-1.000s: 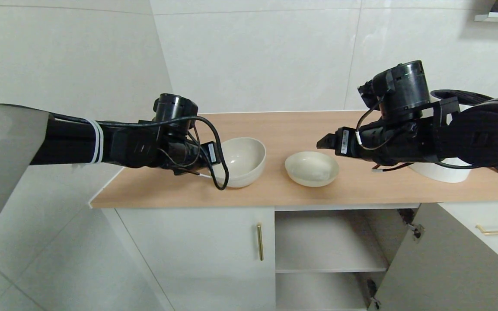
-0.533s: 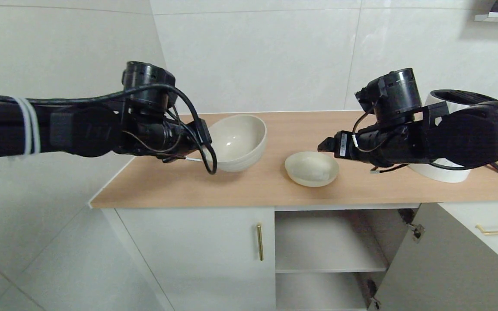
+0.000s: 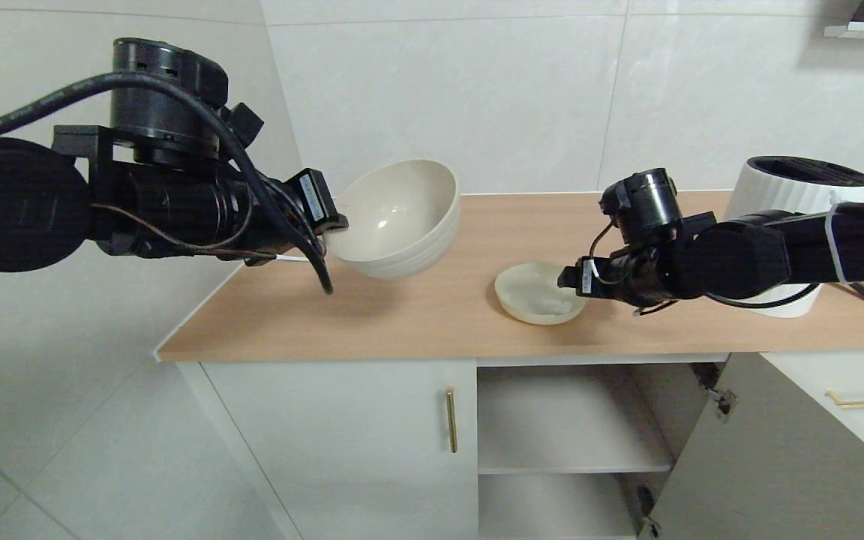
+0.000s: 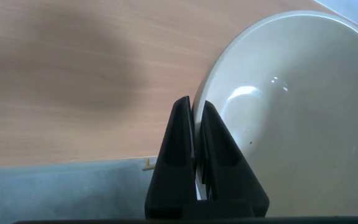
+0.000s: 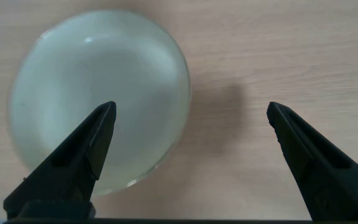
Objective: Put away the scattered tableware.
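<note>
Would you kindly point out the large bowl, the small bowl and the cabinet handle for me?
large bowl [image 3: 398, 217], head view, on its inner wall.
small bowl [image 5: 98, 99], right wrist view, on its inside bottom.
handle [image 3: 450, 420], head view, mid-bar.

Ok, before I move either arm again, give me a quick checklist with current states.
1. Left gripper jaws shut on the large bowl's rim: ok.
2. Large bowl held clear of the countertop: ok.
3. Right gripper jaws open, one on each side of the small bowl's rim: ok.
4. Small bowl grasped: not ok, it sits on the countertop.
5. Cabinet door open, shelf exposed: ok.
6. Left grip firm enough to carry the bowl down: cannot tell.
</note>
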